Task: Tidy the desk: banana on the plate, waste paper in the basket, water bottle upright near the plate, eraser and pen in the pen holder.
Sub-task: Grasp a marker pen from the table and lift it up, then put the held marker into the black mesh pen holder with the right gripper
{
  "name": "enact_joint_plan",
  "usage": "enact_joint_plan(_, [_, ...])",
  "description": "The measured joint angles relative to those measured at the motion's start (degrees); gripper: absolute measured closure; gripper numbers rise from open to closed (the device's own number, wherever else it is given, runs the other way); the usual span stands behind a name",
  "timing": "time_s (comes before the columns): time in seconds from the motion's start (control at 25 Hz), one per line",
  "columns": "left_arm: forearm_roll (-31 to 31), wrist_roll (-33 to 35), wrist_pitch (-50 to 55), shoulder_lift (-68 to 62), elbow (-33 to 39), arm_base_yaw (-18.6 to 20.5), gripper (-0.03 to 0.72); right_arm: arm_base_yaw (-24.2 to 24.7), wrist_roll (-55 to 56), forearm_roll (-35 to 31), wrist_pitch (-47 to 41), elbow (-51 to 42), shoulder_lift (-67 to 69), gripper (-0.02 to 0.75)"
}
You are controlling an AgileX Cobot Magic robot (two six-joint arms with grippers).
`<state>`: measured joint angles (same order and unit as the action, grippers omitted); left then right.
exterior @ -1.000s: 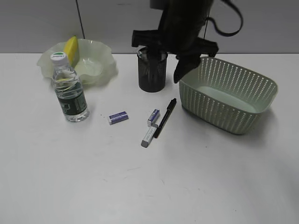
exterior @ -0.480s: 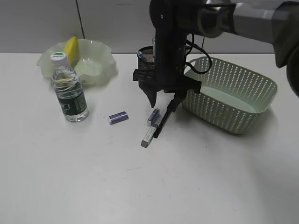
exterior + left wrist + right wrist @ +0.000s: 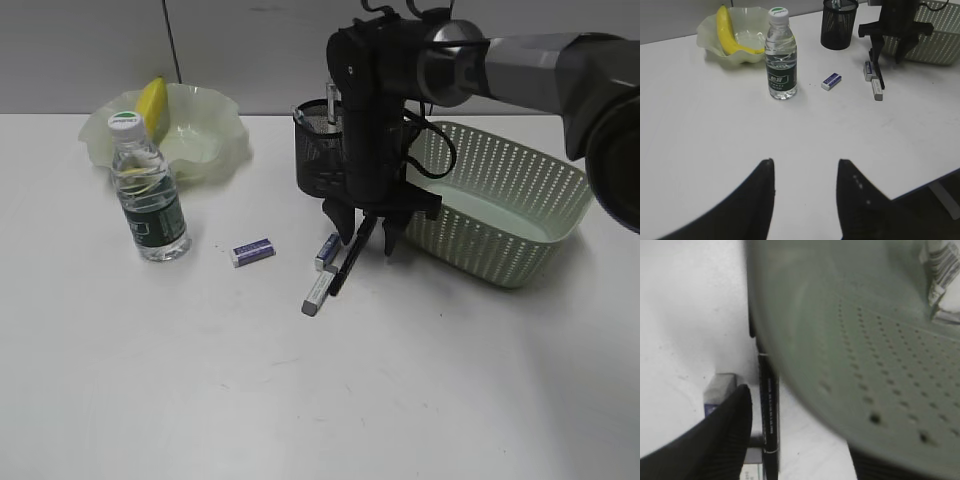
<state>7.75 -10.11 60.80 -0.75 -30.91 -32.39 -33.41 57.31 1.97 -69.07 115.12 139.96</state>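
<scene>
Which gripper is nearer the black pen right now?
Right. The right gripper is open, straddling the pen beside the basket. The left gripper hovers over bare desk, far from it.

right arm (image 3: 540, 70): silver-grey tubular link, black wrist housing, looped black cable | right gripper (image 3: 368, 232): black tapered fingers | left gripper (image 3: 805, 192): two matte black pointed fingers

A: Right gripper (image 3: 368, 236) — position?
B: Low over the black pen (image 3: 352, 257), jaws apart, one either side of its upper end, beside the basket (image 3: 500, 205)
A: Left side?
B: Water bottle (image 3: 147, 192) upright, near plate (image 3: 215, 130); banana (image 3: 152, 102) inside it
</scene>
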Motion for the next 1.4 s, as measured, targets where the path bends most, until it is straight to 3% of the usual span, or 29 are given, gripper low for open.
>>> enact_joint_plan(0.16, [0.12, 0.00, 0.00, 0.00, 0.00, 0.00, 0.378, 0.14, 0.13, 0.00, 0.17, 0.00, 1.28, 0.285])
enact_joint_plan(0.44, [0.24, 0.00, 0.00, 0.00, 0.00, 0.00, 0.378, 0.14, 0.13, -1.23, 1.34, 0.23, 2.45, 0.367])
enact_joint_plan(0.52, [0.24, 0.00, 0.00, 0.00, 0.00, 0.00, 0.378, 0.14, 0.13, -1.03, 1.47, 0.25, 2.45, 0.452])
enact_joint_plan(0.64, [0.24, 0.00, 0.00, 0.00, 0.00, 0.00, 0.378, 0.14, -0.06, -0.56, 1.41, 0.42, 2.52, 0.652])
enact_joint_plan(1.2, [0.25, 0.00, 0.00, 0.00, 0.00, 0.00, 0.378, -2.51, -2.42, 5.91, -0.10, 7.24, -0.74, 0.649])
enact_joint_plan(1.4, [0.25, 0.00, 0.00, 0.00, 0.00, 0.00, 0.378, -4.32, -2.48, 12.15, -0.15, 7.67, -5.71, 0.649])
